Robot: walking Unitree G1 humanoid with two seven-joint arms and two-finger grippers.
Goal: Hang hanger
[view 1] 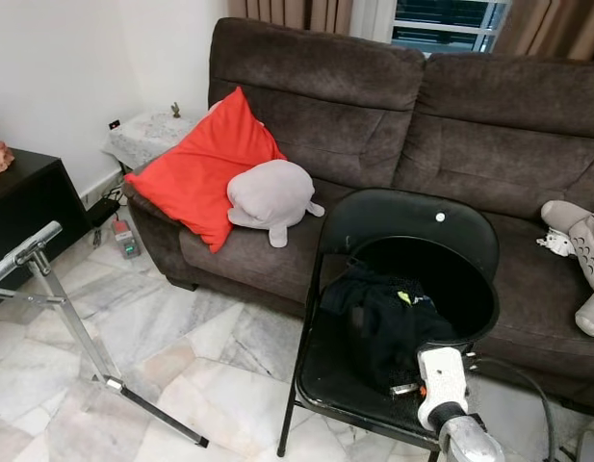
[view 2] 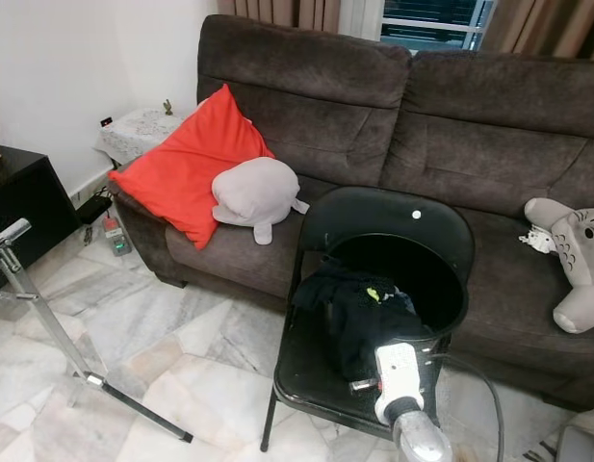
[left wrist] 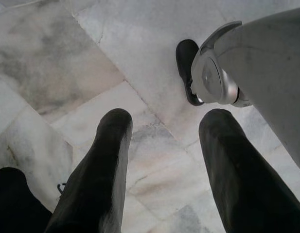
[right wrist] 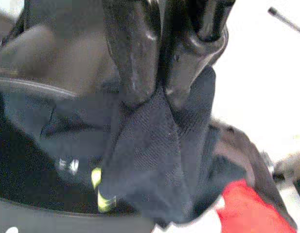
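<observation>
The right pincer (right wrist: 157, 92) is pinched together on a fold of a dark garment (right wrist: 154, 155), the two black fingers pressing the mesh cloth between them. From the head views only the white wrist housing (view 1: 441, 380) and silver forearm show, reaching to the garment (view 1: 383, 318) where it spills over the front rim of a round black basket (view 1: 475, 279); the fingers themselves are hidden behind the wrist there. The basket stands on the seat of a black folding chair (view 1: 393, 217). Small yellow-green marks show on the cloth. Whether a hanger sits inside the garment cannot be made out, as the cloth is a dark heap and the wrist picture is blurred.

The left pincer (left wrist: 164, 165) hangs low over the floor with its fingers apart and nothing between them; beside it in that view are a silver robot leg (left wrist: 266, 73) and a black foot.

The floor is pale veined marble tile (view 1: 181, 356). Behind the chair runs a brown sofa (view 1: 374, 106) carrying a red cushion (view 1: 200, 168), a grey plush toy (view 1: 271, 197) leaning on it, and another grey plush (view 1: 581, 250) cut off at the right edge. At the left a metal rack frame (view 1: 70, 322) stands on the tiles, cut by the edge, near a black cabinet (view 1: 22, 207)
</observation>
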